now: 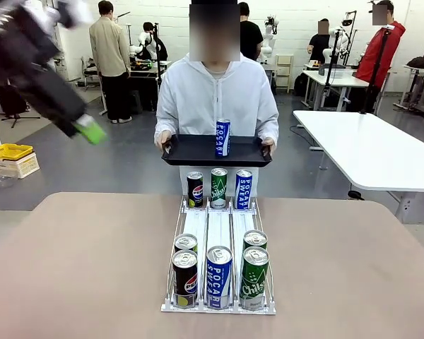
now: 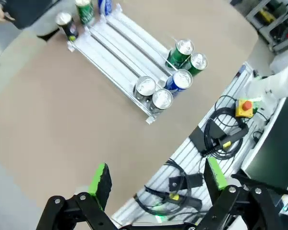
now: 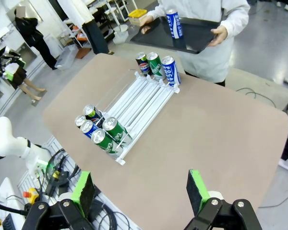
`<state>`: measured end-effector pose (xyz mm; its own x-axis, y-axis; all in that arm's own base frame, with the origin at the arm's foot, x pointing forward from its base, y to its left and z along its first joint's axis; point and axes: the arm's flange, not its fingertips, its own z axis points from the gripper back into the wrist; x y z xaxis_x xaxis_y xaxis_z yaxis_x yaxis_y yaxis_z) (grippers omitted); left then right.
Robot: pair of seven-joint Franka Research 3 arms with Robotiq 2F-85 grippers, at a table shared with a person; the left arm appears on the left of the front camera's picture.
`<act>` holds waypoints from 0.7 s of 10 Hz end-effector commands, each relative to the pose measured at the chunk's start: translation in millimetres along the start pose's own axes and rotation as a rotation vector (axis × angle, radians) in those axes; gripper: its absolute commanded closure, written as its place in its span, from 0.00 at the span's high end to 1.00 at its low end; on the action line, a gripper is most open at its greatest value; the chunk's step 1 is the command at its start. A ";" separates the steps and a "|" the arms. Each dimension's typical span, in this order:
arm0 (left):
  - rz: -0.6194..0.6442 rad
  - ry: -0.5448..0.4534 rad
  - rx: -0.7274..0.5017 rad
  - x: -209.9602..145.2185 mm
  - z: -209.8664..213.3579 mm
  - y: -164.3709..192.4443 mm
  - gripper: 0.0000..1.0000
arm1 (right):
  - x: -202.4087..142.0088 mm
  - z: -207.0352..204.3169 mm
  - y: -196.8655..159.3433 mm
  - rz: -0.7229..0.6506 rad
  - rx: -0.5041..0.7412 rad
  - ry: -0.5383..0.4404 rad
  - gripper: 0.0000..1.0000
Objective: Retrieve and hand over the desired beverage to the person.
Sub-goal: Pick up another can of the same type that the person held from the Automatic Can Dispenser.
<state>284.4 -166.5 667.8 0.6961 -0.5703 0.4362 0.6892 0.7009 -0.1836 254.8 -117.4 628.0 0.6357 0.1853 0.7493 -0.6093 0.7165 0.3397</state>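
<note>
Left gripper [image 2: 158, 179] hangs high over our left side, jaws spread wide and nothing between its green pads [image 2: 101, 184]; in the front view we catch it as a dark blur in the upper left corner. Moving across, we come to the round-cornered beige table [image 1: 71, 282] with a white three-lane can rack [image 1: 218, 229] down its middle. At the rack's near end, left to right, we have a black Pepsi can [image 1: 185, 277], a blue Pocari Sweat can [image 1: 219, 275] and a green Chilsung can [image 1: 254, 277], with one more can tucked behind each outer one. At the far end stand three more cans: black, green, blue. Just beyond the table's far edge the person in the long white hooded coat [image 1: 217, 92] holds a flat black rectangular tray [image 1: 191, 152] level at both ends, and on its middle, upright, stands the blue-and-white drink can [image 1: 222, 137]. Over on our right, the right gripper [image 3: 140, 192] hovers well above the tabletop, fingers wide apart and empty.
</note>
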 end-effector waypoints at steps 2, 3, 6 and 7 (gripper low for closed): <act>0.340 0.156 0.134 45.1 -51.9 -34.8 1.00 | 2.3 -0.6 -0.8 0.010 0.032 -0.020 1.00; 0.390 0.158 0.166 48.7 -77.1 -44.7 1.00 | 2.3 -0.6 -0.8 0.010 0.032 -0.020 1.00; 0.486 0.117 0.253 50.1 -137.3 -58.5 1.00 | 2.3 -0.6 -0.8 0.010 0.032 -0.020 1.00; 0.499 0.087 0.283 52.3 -146.6 -57.4 1.00 | 2.3 -0.6 -0.8 0.010 0.032 -0.020 1.00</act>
<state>307.0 -296.2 578.0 0.9512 -0.2012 0.2339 0.2373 0.9616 -0.1379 254.6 -117.6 628.2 0.6359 0.1849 0.7493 -0.6086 0.7172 0.3395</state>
